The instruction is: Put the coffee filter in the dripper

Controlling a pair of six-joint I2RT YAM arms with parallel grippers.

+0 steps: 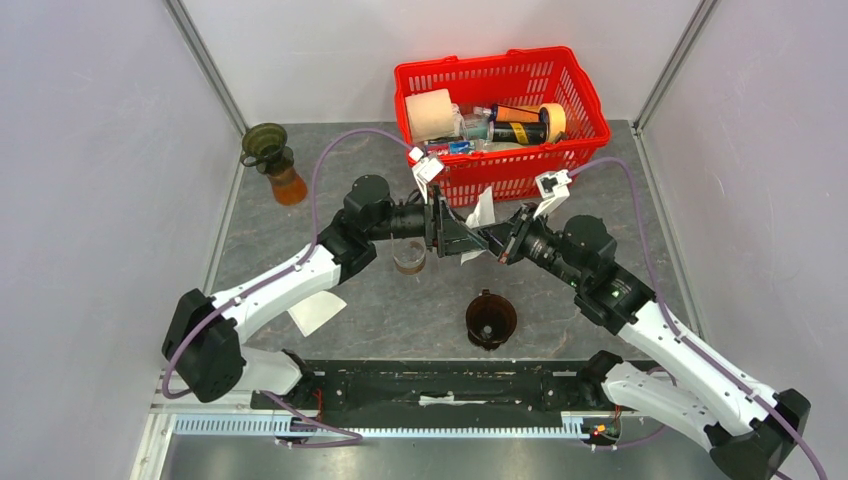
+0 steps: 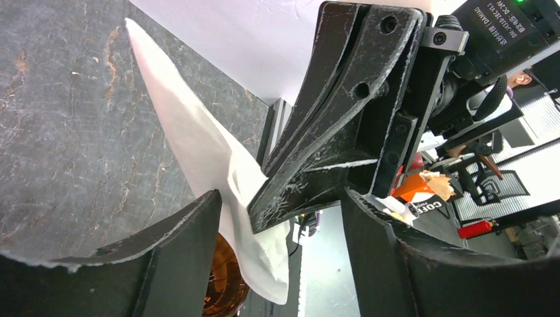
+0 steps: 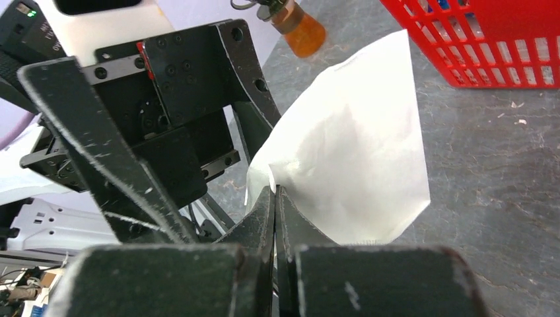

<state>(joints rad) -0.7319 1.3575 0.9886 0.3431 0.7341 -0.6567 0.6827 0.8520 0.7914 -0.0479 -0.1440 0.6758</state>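
We are holding the coffee filter (image 3: 350, 172) up in the air, above the tabletop (image 1: 400, 320) and just in front of the red basket (image 1: 500, 110), at about 12 o'clock from the dark dripper (image 1: 491, 318) in the top view. The right end effector (image 3: 275, 198) is pinching it, jaws pressed together on the paper's lower edge, and most of the sheet is fanning out toward 1 o'clock in the right wrist view. The left end effector (image 2: 280, 211) is facing it from 9 o'clock with its jaws spread wide, straddling the right one's tips. One of its jaws is sitting right beside the paper, and we cannot tell whether it is touching.

We are judging the filter to be almost weightless, thin and limp (it is creasing near the pinch), so a hard squeeze or a sideways tug is likely to crumple or tear it. It is looking flat, its two walls lying together, so it probably needs opening into a cone before it seats well. We are thinking the best hold for the left side is the free upper rim, taking one wall only and lightly. The dripper is standing loose and well apart from both arms, and it may slide under a push.
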